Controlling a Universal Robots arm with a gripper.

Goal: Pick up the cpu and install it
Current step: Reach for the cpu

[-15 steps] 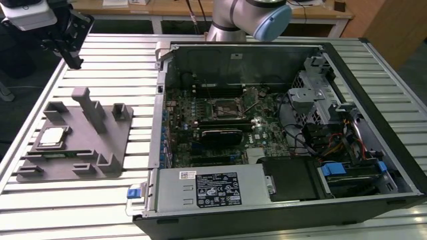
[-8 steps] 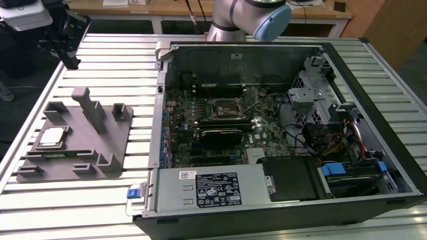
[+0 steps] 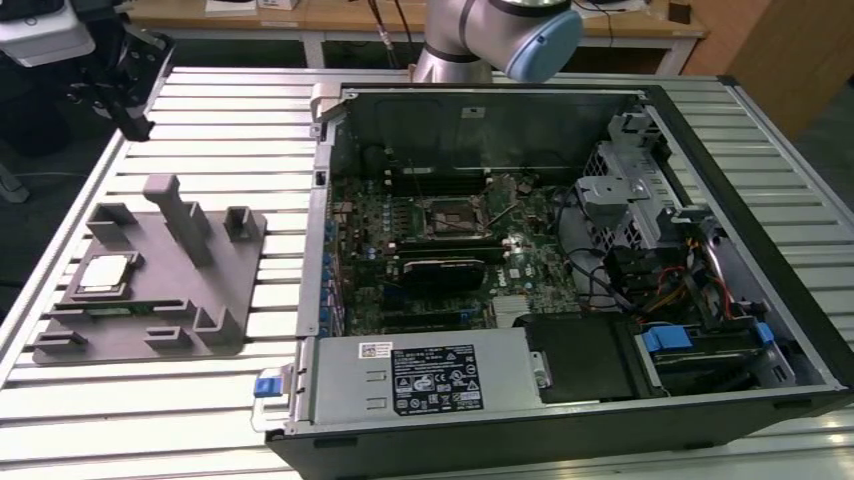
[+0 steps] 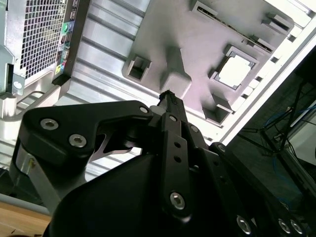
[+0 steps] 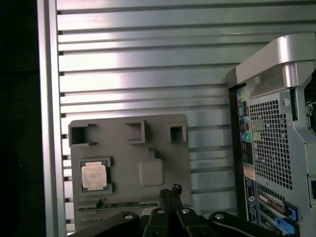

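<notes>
Gripper [image 5: 170,189] hangs above the grey fixture [image 5: 148,133], fingers drawn together, holding nothing. The cpu [image 5: 94,175] lies flat in a square pocket of that fixture, apart from the fingertips. The fixture rests on the slatted table [image 5: 148,64] beside the open computer case [image 3: 481,120]. Judgement: approach in hand; a sound pickup needs the jaws opened, centred squarely over the chip's edges and kept level.

Looked like a robotics lab or electronics workshop: robot arm [image 3: 494,40] mounted at a slotted aluminium tabletop [image 3: 240,110], opened computer case [image 3: 481,120] lying on it, grey fixture block [image 3: 174,300] alongside, wooden desks [image 3: 347,15] behind.
</notes>
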